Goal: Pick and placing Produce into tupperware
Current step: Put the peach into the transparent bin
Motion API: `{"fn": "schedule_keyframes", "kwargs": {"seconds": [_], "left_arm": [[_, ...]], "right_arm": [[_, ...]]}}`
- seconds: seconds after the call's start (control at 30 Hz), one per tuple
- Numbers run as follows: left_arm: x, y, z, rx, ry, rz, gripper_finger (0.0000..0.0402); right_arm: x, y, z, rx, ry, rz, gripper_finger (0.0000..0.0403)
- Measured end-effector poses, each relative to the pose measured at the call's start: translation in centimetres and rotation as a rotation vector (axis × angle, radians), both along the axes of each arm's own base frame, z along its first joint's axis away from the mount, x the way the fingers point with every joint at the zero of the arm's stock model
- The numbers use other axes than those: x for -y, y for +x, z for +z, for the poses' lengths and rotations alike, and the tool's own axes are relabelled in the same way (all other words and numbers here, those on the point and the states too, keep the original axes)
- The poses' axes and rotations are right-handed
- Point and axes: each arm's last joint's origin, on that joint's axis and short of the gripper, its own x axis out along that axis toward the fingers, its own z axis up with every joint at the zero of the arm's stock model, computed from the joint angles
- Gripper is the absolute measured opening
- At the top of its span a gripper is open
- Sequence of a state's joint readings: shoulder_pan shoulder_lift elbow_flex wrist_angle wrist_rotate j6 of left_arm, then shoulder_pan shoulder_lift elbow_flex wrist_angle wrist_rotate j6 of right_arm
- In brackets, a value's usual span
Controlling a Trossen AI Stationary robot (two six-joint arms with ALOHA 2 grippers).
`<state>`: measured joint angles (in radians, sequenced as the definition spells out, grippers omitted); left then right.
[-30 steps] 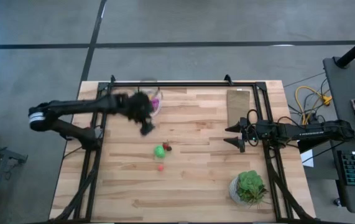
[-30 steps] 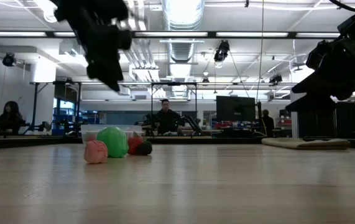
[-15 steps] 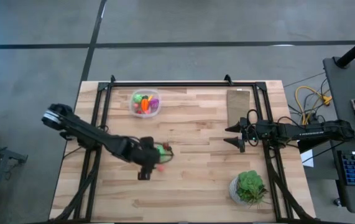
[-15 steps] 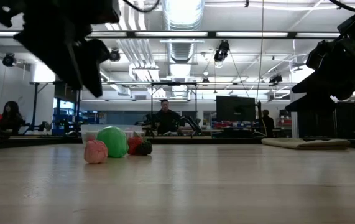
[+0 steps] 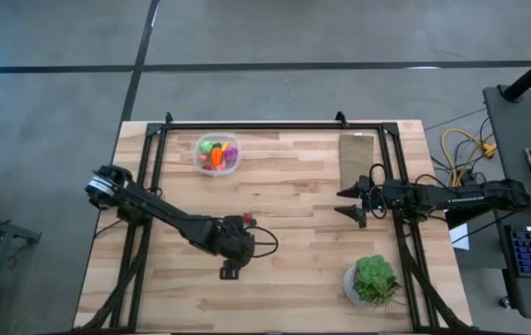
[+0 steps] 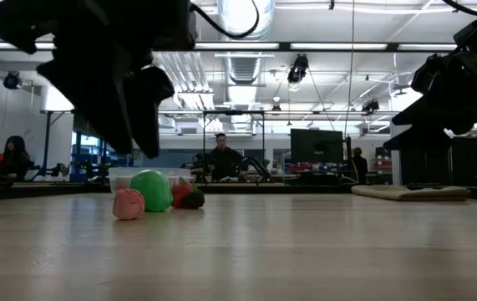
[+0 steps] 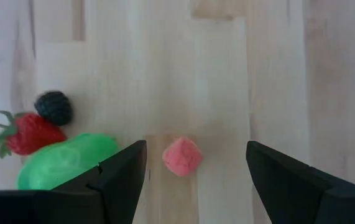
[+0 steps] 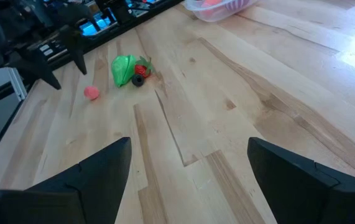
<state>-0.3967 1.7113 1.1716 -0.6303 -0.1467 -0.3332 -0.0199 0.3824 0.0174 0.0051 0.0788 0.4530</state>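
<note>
Loose produce lies mid-table: a small pink-red piece (image 7: 182, 155), a green piece (image 7: 65, 160), a strawberry (image 7: 31, 134) and a dark berry (image 7: 54, 107). My left gripper (image 7: 196, 163) hangs open above the pink-red piece and points steeply down. One finger stands on either side of the piece, clear of it. In the high view the left gripper (image 5: 237, 249) hides most of this produce. The tupperware (image 5: 218, 154), a clear round bowl, rests on the far left of the table with orange, green and purple pieces inside. My right gripper (image 5: 351, 203) waits open at the table's right side.
A folded tan cloth (image 5: 356, 149) lies at the far right. A leafy plant in a white pot (image 5: 372, 279) stands at the near right. Bare wood lies between the loose produce and my right gripper. In the low view, people sit in the room beyond the table.
My left gripper has swung from beside the tupperware at the far left toward the near edge and the middle of the table. It has sunk, rolled, and come over the loose produce. Its fingers have stayed open. The produce has not moved.
</note>
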Motion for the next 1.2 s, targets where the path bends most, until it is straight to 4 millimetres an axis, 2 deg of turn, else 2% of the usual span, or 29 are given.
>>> {"fn": "schedule_keyframes", "kwargs": {"seconds": [0.37, 0.57, 0.93, 1.2], "left_arm": [[0.3, 0.3, -2.3, -0.080, 0.017, -0.007, 0.0260], [0.5, 0.5, -3.9, -0.130, -0.006, 0.059, 0.0256], [0.3, 0.5, -4.3, -0.124, 0.035, 0.083, 0.0160], [0.0, 0.7, -4.3, -0.107, 0.063, 0.096, 0.0137]], "right_arm": [[0.0, 0.0, 0.0, 0.000, 0.000, 0.000, 0.0313], [0.0, 0.0, 0.0, 0.000, 0.000, 0.000, 0.0313], [0.0, 0.0, 0.0, 0.000, 0.000, 0.000, 0.0313], [0.0, 0.0, 0.0, 0.000, 0.000, 0.000, 0.0313]]}}
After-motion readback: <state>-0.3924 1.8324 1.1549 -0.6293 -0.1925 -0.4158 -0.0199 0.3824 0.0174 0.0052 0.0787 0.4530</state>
